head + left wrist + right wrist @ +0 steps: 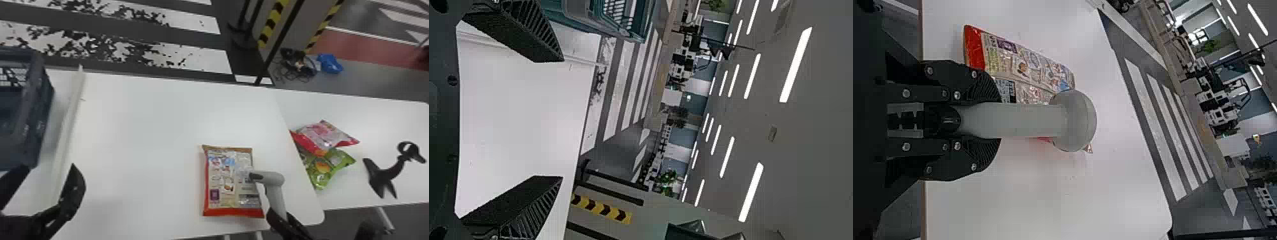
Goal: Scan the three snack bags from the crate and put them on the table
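Right gripper point(995, 120): closed firmly round the handle of one scanner point(275, 178). Left gripper point(560, 117): fingers wide apart, nothing held. One red-edged bag point(223, 188): flat on the white table point(143, 134), by the scanner's head; shiny, creased wrapping may spoil the reading, a low head may nudge it. One pink bag point(328, 132), overlapping one green bag point(340, 159): side table point(386, 121). One crate point(36, 111): left.

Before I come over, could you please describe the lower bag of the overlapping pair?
On the right table, look left of the black stand. Yours is the green bag, lying partly under the pink and red bag.
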{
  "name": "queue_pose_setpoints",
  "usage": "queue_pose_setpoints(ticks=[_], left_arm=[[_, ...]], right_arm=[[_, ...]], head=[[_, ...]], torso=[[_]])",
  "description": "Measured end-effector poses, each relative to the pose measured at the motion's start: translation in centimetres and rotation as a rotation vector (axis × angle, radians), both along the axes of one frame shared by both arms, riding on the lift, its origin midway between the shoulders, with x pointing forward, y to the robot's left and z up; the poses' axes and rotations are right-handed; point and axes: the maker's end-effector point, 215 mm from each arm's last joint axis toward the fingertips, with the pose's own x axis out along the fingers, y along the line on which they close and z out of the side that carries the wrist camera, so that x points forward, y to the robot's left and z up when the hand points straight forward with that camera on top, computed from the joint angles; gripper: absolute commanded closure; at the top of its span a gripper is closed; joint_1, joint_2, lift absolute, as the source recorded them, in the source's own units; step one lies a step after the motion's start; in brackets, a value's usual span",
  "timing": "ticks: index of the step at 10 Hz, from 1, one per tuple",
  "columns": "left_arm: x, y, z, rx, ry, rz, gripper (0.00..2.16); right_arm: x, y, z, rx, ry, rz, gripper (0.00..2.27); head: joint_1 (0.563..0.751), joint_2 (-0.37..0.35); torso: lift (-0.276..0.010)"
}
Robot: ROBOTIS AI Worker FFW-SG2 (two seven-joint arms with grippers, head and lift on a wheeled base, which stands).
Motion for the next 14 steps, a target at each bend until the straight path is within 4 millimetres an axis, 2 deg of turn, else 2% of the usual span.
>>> queue_pose_setpoints(ticks=[5, 7, 9, 10, 12, 13, 14], left_arm=[[-0.4, 0.3, 0.3, 0.001, -0.022, 0.010, 0.02], [-0.7, 0.5, 0.4, 0.003, -0.023, 0.013, 0.02], [-0.7, 0.6, 0.5, 0.004, -0.025, 0.015, 0.02], [-0.9, 0.6, 0.6, 0.005, -0.026, 0.012, 0.02], [-1.3, 0.5, 1.0, 0.015, -0.036, -0.019, 0.02], [-1.1, 0.4, 1.0, 0.018, -0.034, -0.031, 0.02], [-0.6, 0.2, 0.8, 0.022, -0.026, -0.042, 0.02]], right_arm=[[-1.3, 1.9, -2.1, -0.026, 0.054, 0.057, 2.13], [-1.0, 2.0, -2.0, -0.031, 0.047, 0.064, 2.13], [0.5, 0.5, -0.8, -0.049, 0.010, 0.046, 2.13], [2.4, -0.8, 0.1, -0.077, -0.021, 0.021, 2.13], [5.2, -4.1, 1.3, -0.146, -0.060, -0.054, 2.13], [6.5, -5.9, 1.4, -0.170, -0.073, -0.090, 2.13], [7.7, -7.7, 1.1, -0.185, -0.074, -0.122, 2.13]], head=[[0.695, -0.251], [0.695, -0.244], [0.695, -0.259], [0.695, -0.274], [0.695, -0.308], [0.695, -0.347], [0.695, -0.350]], torso=[[-0.094], [-0.094], [-0.094], [-0.094], [-0.094], [-0.094], [-0.094]])
